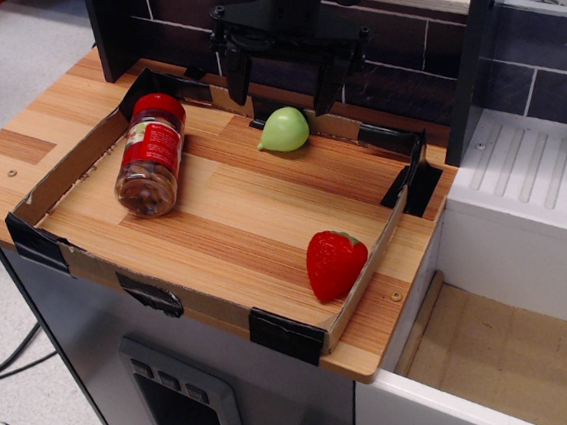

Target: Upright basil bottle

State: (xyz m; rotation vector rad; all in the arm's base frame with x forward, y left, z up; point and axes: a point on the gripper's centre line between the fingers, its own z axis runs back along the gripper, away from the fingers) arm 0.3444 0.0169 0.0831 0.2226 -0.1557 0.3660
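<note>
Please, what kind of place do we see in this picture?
Probably a toy kitchen set up for robot trials: a wooden counter edged with taped cardboard, dark tiled wall, and a white sink. A gripper hangs above the green pear toy.

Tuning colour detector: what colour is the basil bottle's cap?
Red, on the basil bottle; clearest in observation.image.

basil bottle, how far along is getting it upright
Nothing looks done yet: the basil bottle lies on its side at the left of the cardboard-walled tray, red cap toward the back. In hand: nothing; the tool hangs open and empty at the tray's back edge near the green pear toy, apart from the bottle. Left: reach, grasp, stand it up.
</note>
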